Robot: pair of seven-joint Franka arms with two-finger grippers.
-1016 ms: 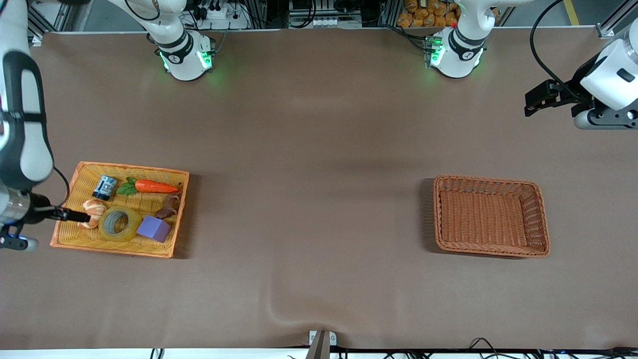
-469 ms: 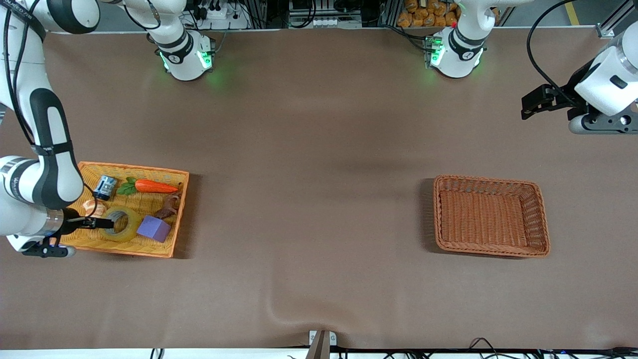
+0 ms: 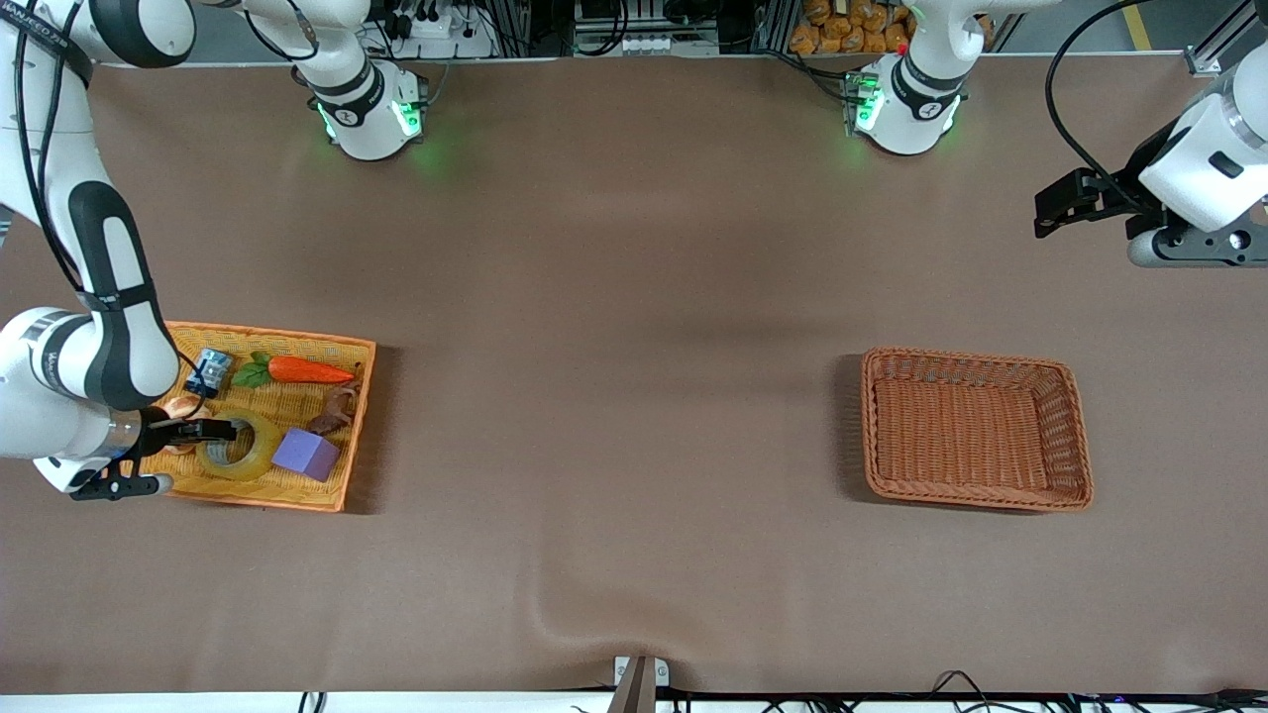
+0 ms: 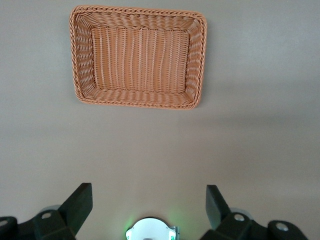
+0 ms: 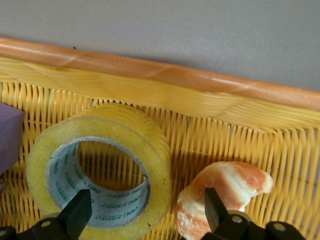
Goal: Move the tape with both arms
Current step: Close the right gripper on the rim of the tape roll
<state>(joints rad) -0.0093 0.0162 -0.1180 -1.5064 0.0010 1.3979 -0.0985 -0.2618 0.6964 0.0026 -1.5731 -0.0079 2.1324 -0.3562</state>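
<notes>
The tape [image 3: 241, 448] is a yellowish ring lying flat in the yellow tray [image 3: 260, 493] at the right arm's end of the table, beside a purple cube [image 3: 305, 454]. My right gripper [image 3: 225, 430] is open, low over the tape's edge nearest the croissant [image 3: 181, 406]. In the right wrist view the right gripper [image 5: 145, 212] has one finger over the hole of the tape [image 5: 152, 150] and the other over the croissant [image 5: 227, 187]. My left gripper [image 3: 1052, 206] is open and empty, waiting above the bare table at the left arm's end; the left wrist view [image 4: 147, 202] shows it too.
The tray also holds a carrot [image 3: 309, 370], a blue can [image 3: 209, 371] and a brown object [image 3: 338, 408]. An empty brown wicker basket [image 3: 976, 500] stands toward the left arm's end and shows in the left wrist view [image 4: 140, 11]. The tray's orange rim [image 5: 150, 72] runs beside the tape.
My right gripper has moved from the tray's outer edge by the croissant inward over the tape's rim. The left arm has shifted only slightly.
</notes>
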